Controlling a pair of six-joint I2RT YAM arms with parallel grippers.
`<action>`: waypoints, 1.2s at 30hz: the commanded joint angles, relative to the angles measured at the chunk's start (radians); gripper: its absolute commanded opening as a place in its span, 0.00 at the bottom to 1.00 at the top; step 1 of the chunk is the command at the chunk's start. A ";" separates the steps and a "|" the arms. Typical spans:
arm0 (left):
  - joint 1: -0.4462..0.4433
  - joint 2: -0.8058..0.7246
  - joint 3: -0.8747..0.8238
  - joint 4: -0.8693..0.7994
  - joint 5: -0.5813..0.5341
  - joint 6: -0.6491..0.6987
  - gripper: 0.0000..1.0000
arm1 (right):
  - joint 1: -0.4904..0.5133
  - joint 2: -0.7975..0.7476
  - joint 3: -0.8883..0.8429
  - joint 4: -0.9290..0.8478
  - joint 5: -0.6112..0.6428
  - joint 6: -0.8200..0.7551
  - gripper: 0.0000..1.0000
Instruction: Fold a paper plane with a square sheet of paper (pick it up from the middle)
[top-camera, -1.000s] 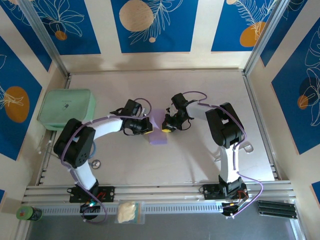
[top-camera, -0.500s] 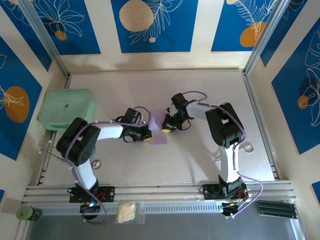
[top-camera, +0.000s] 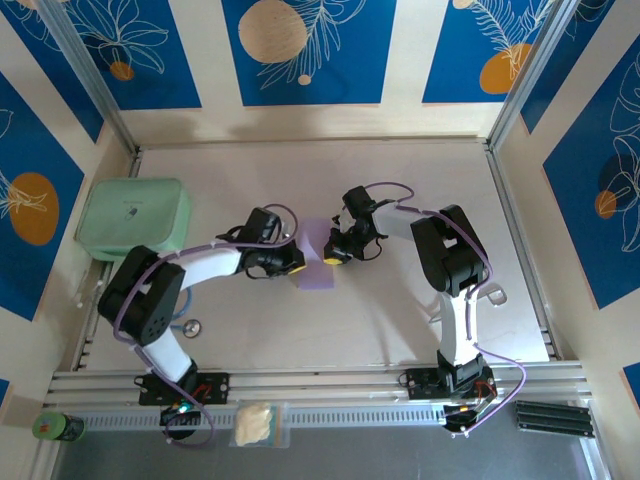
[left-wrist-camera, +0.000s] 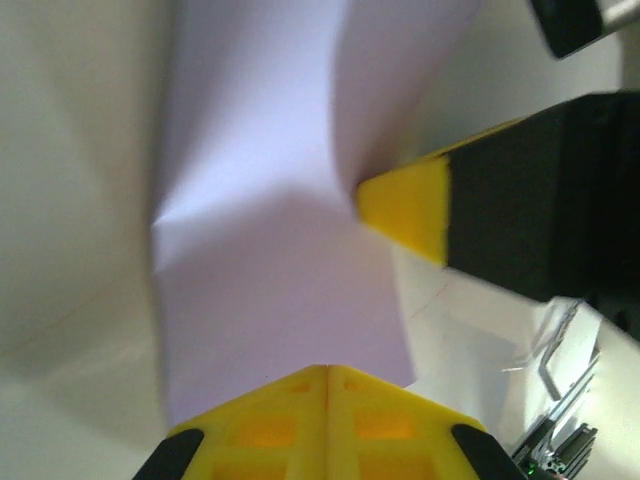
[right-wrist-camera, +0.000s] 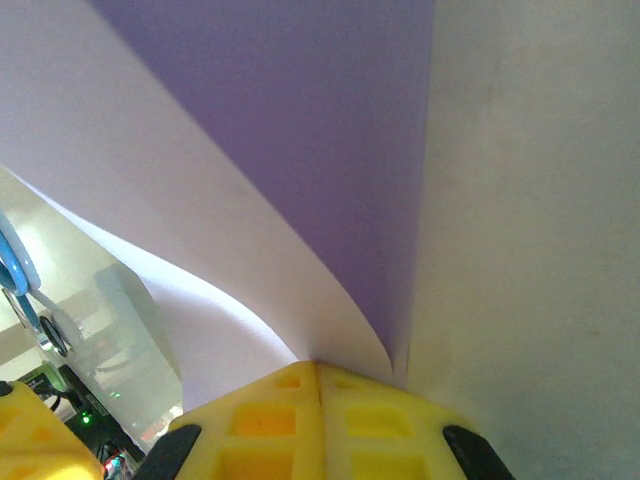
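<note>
left gripper (top-camera: 294, 266) shut and empty over left side of square sheet of paper (top-camera: 318, 279); right gripper (top-camera: 332, 258) pinching its right edge; paper bowed upward off tabletop (top-camera: 400, 320) between both

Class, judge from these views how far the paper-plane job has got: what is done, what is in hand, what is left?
Done: the square sheet of paper is grasped and shows a crease in the left wrist view. In hand: the right gripper is shut on an edge and the left gripper is shut but empty, the sheet curling between them. Left: no pointed dart shape yet; most folding lies ahead.
</note>
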 joint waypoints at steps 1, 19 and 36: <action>-0.014 0.077 0.024 0.001 0.025 -0.015 0.07 | 0.000 0.132 -0.077 -0.126 0.287 -0.014 0.03; -0.012 -0.113 -0.126 -0.378 -0.075 0.151 0.06 | 0.001 0.138 -0.077 -0.126 0.290 -0.022 0.02; 0.021 0.162 0.180 0.012 -0.052 0.056 0.08 | 0.003 0.150 -0.068 -0.147 0.302 -0.027 0.02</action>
